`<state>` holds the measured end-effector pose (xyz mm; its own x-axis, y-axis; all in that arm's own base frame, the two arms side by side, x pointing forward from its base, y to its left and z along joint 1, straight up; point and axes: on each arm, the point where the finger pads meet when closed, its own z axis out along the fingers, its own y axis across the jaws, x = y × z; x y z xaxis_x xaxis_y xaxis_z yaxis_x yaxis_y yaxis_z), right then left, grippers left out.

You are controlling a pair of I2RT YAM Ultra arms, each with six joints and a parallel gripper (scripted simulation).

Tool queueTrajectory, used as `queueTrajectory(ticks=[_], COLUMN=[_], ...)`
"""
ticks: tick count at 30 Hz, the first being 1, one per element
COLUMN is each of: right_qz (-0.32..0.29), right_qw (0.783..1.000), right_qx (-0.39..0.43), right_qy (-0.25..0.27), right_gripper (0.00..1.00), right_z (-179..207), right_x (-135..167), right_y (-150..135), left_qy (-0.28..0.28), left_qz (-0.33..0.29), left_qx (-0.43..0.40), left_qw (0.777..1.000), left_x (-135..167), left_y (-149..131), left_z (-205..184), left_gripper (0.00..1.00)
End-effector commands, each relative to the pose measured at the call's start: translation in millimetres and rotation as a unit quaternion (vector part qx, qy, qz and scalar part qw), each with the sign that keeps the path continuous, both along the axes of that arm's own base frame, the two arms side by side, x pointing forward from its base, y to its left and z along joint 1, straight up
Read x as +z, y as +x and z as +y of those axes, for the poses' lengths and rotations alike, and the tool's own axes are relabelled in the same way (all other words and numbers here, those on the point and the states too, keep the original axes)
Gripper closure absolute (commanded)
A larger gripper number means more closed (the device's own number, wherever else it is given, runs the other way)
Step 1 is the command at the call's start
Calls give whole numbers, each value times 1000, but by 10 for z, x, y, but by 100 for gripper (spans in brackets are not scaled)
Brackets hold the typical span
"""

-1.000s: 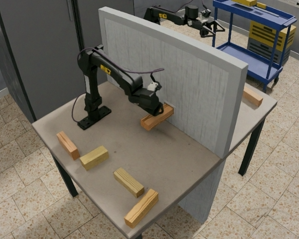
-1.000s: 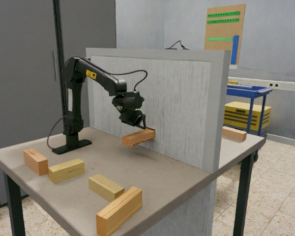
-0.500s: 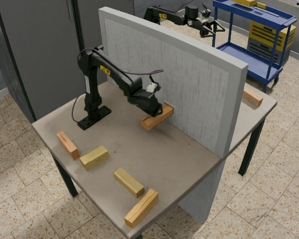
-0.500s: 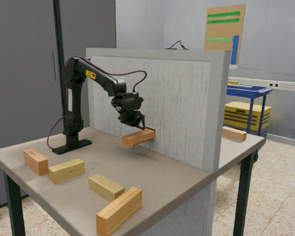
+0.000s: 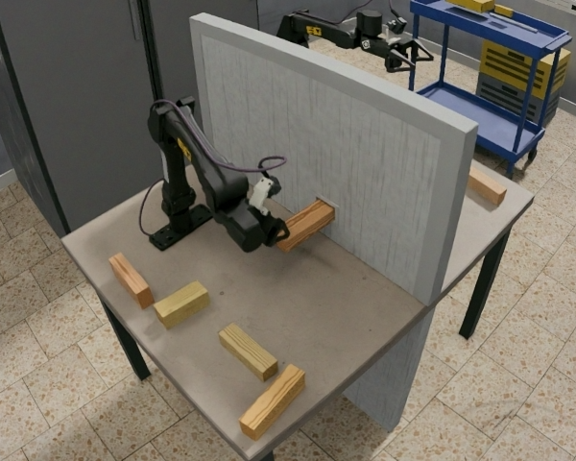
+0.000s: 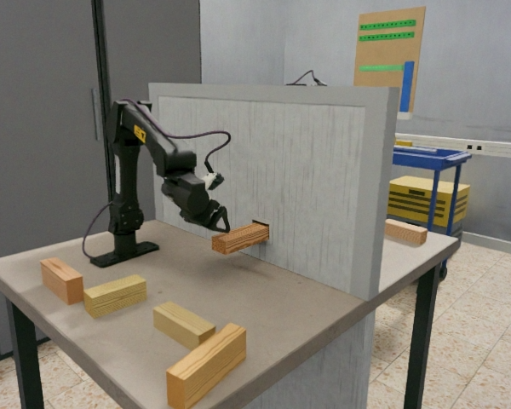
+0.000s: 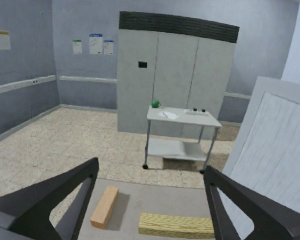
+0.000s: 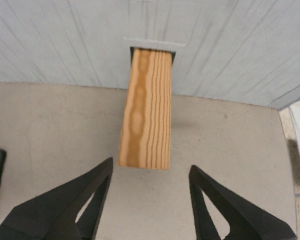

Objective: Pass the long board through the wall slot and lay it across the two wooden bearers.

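Observation:
The long board [image 5: 310, 223] [image 6: 243, 238] [image 8: 145, 110] sticks out of the slot in the grey panel wall [image 5: 352, 149] [image 6: 269, 167] [image 7: 280, 140] [image 8: 65, 45], clear above the table. Its part beyond the wall is hidden. My right gripper [image 5: 282, 235] [image 6: 226, 228] [image 8: 152, 166] is open and empty, close to the board's protruding end. My left gripper [image 5: 421, 62] [image 7: 152, 167] is open and empty, high up on the other side of the wall. There, an orange block [image 7: 105, 207] and a yellow block [image 7: 176, 225] lie on the table; I cannot tell which are bearers.
On the right arm's side lie a reddish block [image 5: 131, 280] [image 6: 62, 280], a yellow block [image 5: 181, 303] [image 6: 115, 296], another yellow block [image 5: 249, 351] [image 6: 183, 325] and an orange block [image 5: 272, 401] [image 6: 206, 365]. The orange block [image 5: 487, 185] [image 6: 405, 231] on the other side shows past the wall's edge.

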<state>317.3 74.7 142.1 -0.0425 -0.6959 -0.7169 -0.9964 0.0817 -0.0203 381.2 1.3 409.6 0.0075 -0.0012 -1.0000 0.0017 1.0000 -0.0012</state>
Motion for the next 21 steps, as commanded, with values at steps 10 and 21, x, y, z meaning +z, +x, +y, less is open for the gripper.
queueTrajectory(ticks=[10, 21], right_qz=[-22, -2], right_qw=[1000, 1000], right_qx=[4, 5], right_qy=[6, 8], right_gripper=[28, 28], right_z=[-21, 124], right_x=[-60, -202], right_y=[-1, -28], left_qy=[-1, -1], left_qz=[-26, -26], left_qx=[2, 2], left_qw=[1000, 1000], left_x=[162, 162], left_y=[-68, -68], left_z=[-2, -2], left_gripper=[0, 0])
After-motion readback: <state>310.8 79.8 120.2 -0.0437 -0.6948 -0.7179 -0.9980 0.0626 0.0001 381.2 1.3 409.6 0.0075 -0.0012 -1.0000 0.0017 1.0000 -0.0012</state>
